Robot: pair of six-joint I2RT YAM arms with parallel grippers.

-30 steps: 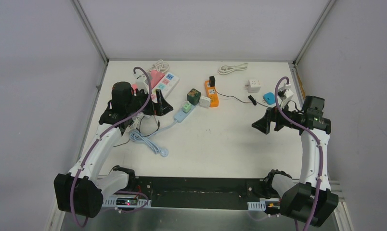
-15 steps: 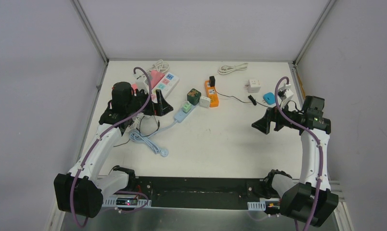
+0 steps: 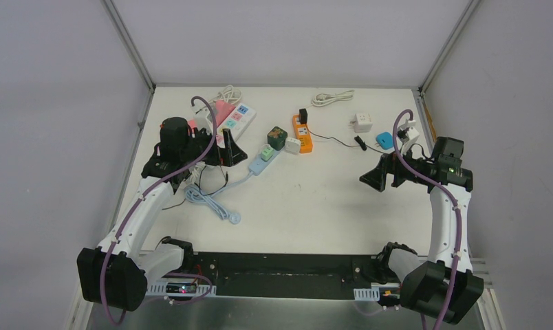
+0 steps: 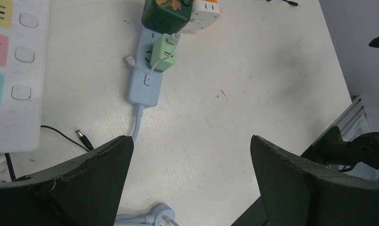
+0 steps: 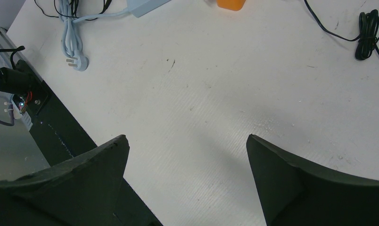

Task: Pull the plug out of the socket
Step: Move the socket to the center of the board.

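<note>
A pale green plug (image 3: 267, 151) (image 4: 163, 52) sits in a light-blue socket strip (image 3: 260, 163) (image 4: 146, 87) left of the table's middle. A dark green cube (image 3: 276, 137) (image 4: 166, 13) is at the strip's far end. An orange strip (image 3: 302, 135) (image 5: 231, 4) carries a black plug (image 3: 303, 115). My left gripper (image 3: 234, 151) (image 4: 192, 141) hovers open just left of the blue strip, with nothing between its fingers. At the right side of the table my right gripper (image 3: 371, 180) (image 5: 186, 139) is open over bare table.
White and pink strips (image 3: 231, 118) (image 4: 13, 70) lie behind the left gripper. The blue strip's cord and plug (image 3: 222, 210) (image 5: 77, 61) coil toward the near edge. A white cable (image 3: 332, 97), white adapter (image 3: 361, 122), blue item (image 3: 384, 140) and black cable (image 5: 366, 23) lie far right.
</note>
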